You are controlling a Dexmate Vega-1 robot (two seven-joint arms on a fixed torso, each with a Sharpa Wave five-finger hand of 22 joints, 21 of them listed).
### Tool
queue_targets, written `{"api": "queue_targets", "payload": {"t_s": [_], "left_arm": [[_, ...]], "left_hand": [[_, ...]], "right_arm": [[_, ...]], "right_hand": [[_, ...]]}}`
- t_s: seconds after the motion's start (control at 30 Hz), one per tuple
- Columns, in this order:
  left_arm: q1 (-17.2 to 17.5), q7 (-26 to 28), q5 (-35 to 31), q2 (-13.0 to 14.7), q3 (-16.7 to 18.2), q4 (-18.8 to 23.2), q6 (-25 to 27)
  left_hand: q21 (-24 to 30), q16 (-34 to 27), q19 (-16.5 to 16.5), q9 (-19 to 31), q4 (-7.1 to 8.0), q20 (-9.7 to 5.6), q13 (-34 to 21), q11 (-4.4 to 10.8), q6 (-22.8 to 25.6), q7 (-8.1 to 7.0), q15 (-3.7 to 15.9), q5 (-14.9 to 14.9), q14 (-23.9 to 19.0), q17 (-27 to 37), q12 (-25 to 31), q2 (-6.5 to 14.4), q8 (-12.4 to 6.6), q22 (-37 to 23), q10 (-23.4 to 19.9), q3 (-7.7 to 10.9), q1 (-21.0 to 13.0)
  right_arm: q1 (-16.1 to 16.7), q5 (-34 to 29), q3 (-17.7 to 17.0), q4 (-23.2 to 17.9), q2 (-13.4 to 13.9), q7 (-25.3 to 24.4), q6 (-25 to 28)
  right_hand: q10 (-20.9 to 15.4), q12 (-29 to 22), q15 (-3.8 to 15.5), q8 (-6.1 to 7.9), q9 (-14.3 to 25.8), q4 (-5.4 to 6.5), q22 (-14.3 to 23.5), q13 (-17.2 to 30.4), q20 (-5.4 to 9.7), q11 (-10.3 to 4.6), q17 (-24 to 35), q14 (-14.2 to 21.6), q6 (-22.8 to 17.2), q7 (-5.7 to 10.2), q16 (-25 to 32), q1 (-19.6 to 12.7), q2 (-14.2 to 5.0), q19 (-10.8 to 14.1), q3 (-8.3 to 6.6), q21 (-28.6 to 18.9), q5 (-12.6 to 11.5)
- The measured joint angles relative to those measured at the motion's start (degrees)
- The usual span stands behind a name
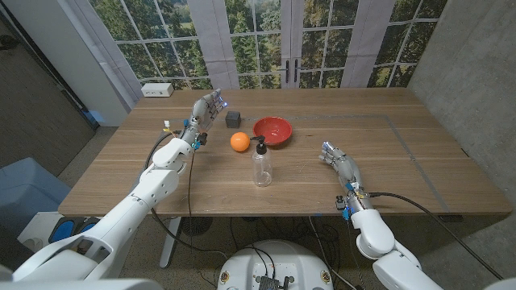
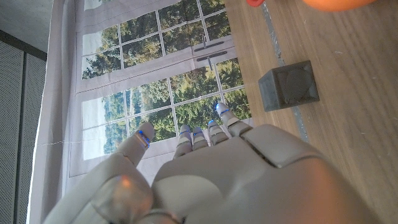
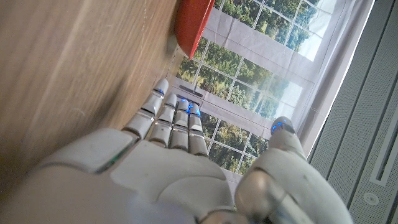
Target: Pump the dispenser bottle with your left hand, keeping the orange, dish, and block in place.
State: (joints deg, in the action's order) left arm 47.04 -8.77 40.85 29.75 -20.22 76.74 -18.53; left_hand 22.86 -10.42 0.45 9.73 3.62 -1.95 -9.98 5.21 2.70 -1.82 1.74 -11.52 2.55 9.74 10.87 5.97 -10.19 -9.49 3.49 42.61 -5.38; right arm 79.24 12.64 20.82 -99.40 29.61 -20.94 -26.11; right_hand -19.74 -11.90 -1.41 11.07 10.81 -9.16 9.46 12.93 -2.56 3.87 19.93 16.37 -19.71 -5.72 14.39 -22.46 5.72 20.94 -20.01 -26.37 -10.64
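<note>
Right hand (image 1: 337,160): nearest, low over the wooden table (image 1: 387,161) on the right side, fingers partly bent and close together, holding nothing; well apart from the bottle.
Dispenser bottle (image 1: 260,163): clear, upright near the table's middle, black pump on top; whether there is liquid inside cannot be told; no hand touches it.
Orange (image 1: 239,142): just behind the bottle, to its left.
Dish (image 1: 272,130): red bowl just right of the orange; nothing seen inside.
Block (image 1: 233,118): dark cube behind the orange, near the dish.
Left hand (image 1: 206,110): raised above the table left of the block, fingers spread, holding nothing.
White box (image 1: 157,90): at the far left corner.
</note>
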Motion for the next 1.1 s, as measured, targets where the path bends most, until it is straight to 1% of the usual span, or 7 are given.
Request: {"api": "queue_targets", "payload": {"t_s": [0.1, 0.33, 0.37, 0.57, 0.73, 1.03, 1.1], "left_arm": [[0.0, -0.1, 0.0, 0.0, 0.0, 0.0, -0.1], [0.3, -0.2, 0.1, 0.0, 0.0, 0.4, -0.3], [0.3, -0.2, 0.1, 0.1, 0.1, 0.6, -0.3], [0.7, -0.2, 0.1, 0.2, 0.1, 1.1, -0.3], [0.9, -0.1, 0.1, 0.3, 0.2, 1.4, -0.4], [1.5, 0.0, 0.2, 0.6, 0.4, 2.0, -0.5], [1.6, 0.1, 0.2, 0.6, 0.4, 2.1, -0.6]], "left_hand": [[-0.2, 0.0, 0.2, 0.0, 0.0, 0.2, 0.0, 0.0, 0.2, 0.18, 0.27, 0.0, -0.3, 0.0, 0.0, 0.0, 0.0, 0.0, 0.0, 0.0, 0.0], [-0.2, 0.0, 0.2, 0.0, 0.0, 0.2, 0.0, 0.0, 0.2, 0.18, 0.31, 0.0, -0.3, 0.0, 0.0, 0.0, 0.0, 0.0, 0.0, 0.0, 0.0], [-0.2, 0.0, 0.2, 0.0, 0.0, 0.2, 0.0, 0.0, 0.2, 0.18, 0.31, 0.0, -0.3, 0.0, 0.0, 0.0, 0.0, 0.0, 0.0, 0.0, 0.0], [-0.2, 0.0, 0.2, 0.0, 0.18, 0.2, 0.0, 0.0, 0.2, 0.18, 0.31, 0.0, -0.3, 0.0, 0.0, 0.0, 0.0, 0.0, 0.0, 0.18, 0.0], [-0.7, 0.0, 0.2, 0.0, 0.25, 0.2, 0.0, 0.0, 0.2, 0.18, 0.31, 0.0, -0.3, 0.0, 0.0, 0.0, 0.0, 0.0, 0.0, 0.25, 0.0], [-0.7, 0.0, 0.5, 0.0, 0.4, -0.11, 0.0, 0.0, 0.2, 0.18, 0.31, 0.0, -0.3, 0.0, 0.0, 0.0, 0.0, 0.0, -0.4, 0.09, 0.0], [-0.7, 0.0, 0.5, 0.0, 0.79, -0.11, 0.0, -0.09, 0.2, 0.18, 0.31, 0.0, -0.3, 0.0, 0.0, 0.2, 0.0, 0.0, -0.5, 0.02, 0.2]], "right_arm": [[-0.2, -1.2, 0.4, 0.0, 0.0, -0.5, 0.1], [-0.6, -3.2, 1.3, 0.0, -0.1, -1.2, 0.4], [-0.7, -3.4, 1.4, 0.0, 0.0, -1.2, 0.4], [-1.1, -4.3, 2.1, -0.2, 0.3, -1.1, 0.6], [-1.7, -4.9, 2.8, -0.2, 0.5, -0.6, 1.0], [-2.5, -6.5, 3.8, 0.1, 0.6, -0.5, 1.1], [-2.7, -6.8, 4.0, 0.2, 0.6, -0.5, 1.2]], "right_hand": [[0.2, 0.0, -0.01, 0.0, 0.0, 0.01, 0.0, 0.0, -0.23, -0.2, 0.0, 0.0, 0.3, -0.31, 0.0, 0.6, 0.55, -0.2, 0.0, 0.3, 0.0], [0.2, 0.0, -0.01, 0.0, 0.0, 0.24, 0.3, 0.0, -0.82, -0.2, 0.0, 0.0, 0.8, 0.23, 0.0, 0.8, 0.43, 0.0, 0.24, 0.6, -0.4], [0.2, 0.0, -0.01, 0.0, 0.0, 0.24, 0.3, 0.0, -0.6, -0.2, 0.0, 0.0, 1.0, 0.4, 0.0, 1.2, -0.04, -0.2, 0.24, 0.7, -0.4], [0.4, 0.0, 0.3, 0.0, 0.0, 0.48, 0.2, 0.0, 0.22, -0.4, -0.3, -0.3, 1.2, 0.19, -0.1, 1.3, -0.08, 0.2, 0.47, 0.7, -0.4], [0.6, 0.0, 0.3, 0.0, 0.0, 0.48, 0.1, 0.0, -0.29, -0.19, -0.5, -0.3, 1.7, -0.32, -0.3, 1.3, -0.07, 1.2, 0.47, 0.9, -0.9], [0.6, 0.0, 0.29, 0.0, 0.0, 0.23, 0.1, 0.0, 0.54, -0.19, -0.8, -0.3, 1.7, -0.32, -0.3, 0.7, 0.41, 1.2, 0.72, 1.4, -0.9], [0.8, 0.0, 0.29, 0.0, 0.0, 0.23, 0.1, 0.0, 0.94, -0.41, -0.8, -0.3, 1.7, -0.32, -0.3, 0.0, -0.31, 1.1, 0.72, 1.4, -0.9]]}}
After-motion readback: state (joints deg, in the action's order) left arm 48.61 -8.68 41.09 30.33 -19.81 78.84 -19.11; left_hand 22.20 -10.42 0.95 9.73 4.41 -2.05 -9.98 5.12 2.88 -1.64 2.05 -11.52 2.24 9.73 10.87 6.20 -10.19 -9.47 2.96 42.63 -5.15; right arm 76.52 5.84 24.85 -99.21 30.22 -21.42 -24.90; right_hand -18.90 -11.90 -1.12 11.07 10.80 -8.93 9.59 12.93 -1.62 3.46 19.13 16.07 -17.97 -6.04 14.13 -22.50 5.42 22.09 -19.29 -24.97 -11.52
